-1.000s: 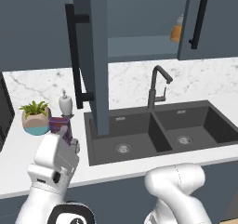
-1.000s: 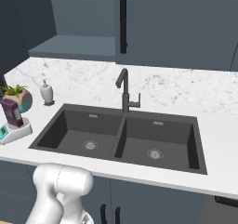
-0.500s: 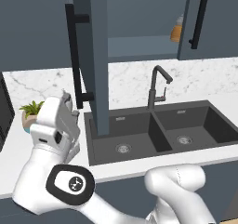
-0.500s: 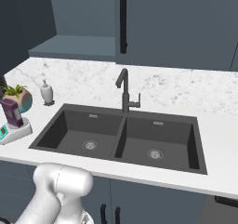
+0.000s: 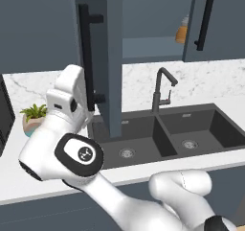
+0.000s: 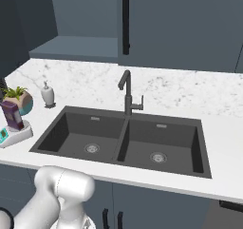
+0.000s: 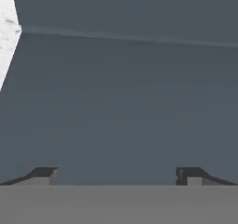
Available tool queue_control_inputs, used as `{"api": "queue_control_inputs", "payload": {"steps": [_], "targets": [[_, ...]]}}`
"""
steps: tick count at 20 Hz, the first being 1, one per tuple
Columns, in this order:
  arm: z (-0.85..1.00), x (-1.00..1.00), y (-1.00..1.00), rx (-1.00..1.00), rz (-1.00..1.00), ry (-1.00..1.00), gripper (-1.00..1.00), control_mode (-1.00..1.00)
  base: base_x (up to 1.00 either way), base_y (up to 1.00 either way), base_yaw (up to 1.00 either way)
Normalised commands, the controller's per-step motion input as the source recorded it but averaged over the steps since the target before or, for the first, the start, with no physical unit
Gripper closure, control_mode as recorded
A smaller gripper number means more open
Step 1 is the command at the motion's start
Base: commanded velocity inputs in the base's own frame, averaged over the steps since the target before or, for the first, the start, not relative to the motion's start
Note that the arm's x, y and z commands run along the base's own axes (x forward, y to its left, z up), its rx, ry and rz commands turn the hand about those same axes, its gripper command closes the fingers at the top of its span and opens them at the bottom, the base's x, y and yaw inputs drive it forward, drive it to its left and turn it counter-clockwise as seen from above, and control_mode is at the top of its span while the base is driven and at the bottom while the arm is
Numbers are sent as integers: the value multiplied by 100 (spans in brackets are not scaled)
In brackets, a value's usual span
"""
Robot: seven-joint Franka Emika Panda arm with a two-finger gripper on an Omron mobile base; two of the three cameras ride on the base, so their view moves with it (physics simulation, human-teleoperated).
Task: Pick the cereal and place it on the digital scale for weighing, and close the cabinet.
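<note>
The purple cereal [image 6: 11, 114] stands upright on the white digital scale [image 6: 19, 134] at the counter's left end, with nothing touching it. The cabinet [image 5: 153, 19] is open: its left door [image 5: 114, 62] swings out edge-on over the sink, black bar handle [image 5: 85, 57] facing left. My white hand [image 5: 70, 94] is raised just left of that door, beside the lower part of the handle. In the hand view my gripper [image 7: 117, 176] is open and empty, its fingertips [image 7: 46, 175] wide apart, facing a flat blue-grey door panel [image 7: 130, 102] at close range.
An orange bottle [image 5: 182, 31] sits on the cabinet's inner shelf [image 5: 153, 47]. A potted plant [image 6: 19, 98] and a soap dispenser [image 6: 47, 94] stand behind the scale. A black double sink [image 6: 126, 140] with a dark faucet [image 6: 127, 92] is below the cabinet.
My arm has lifted from low beside the scale up to the left face of the open cabinet door. The cereal has stayed on the scale.
</note>
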Motion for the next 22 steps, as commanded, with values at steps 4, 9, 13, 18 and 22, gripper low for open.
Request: {"api": "queue_control_inputs", "payload": {"steps": [4, 9, 13, 18, 22], "targets": [[31, 32, -100, 21, -5, 0, -100, -100, 0, 0, 0], [19, 66, -100, 28, -1, 0, -100, -100, 0, 0, 0], [2, 100, -100, 29, 0, 4, -100, -100, 0, 0, 0], [-3, 100, -100, 33, 11, 8, -100, -100, 0, 0, 0], [-12, 100, -100, 32, 18, 3, -100, -100, 0, 0, 0]]}}
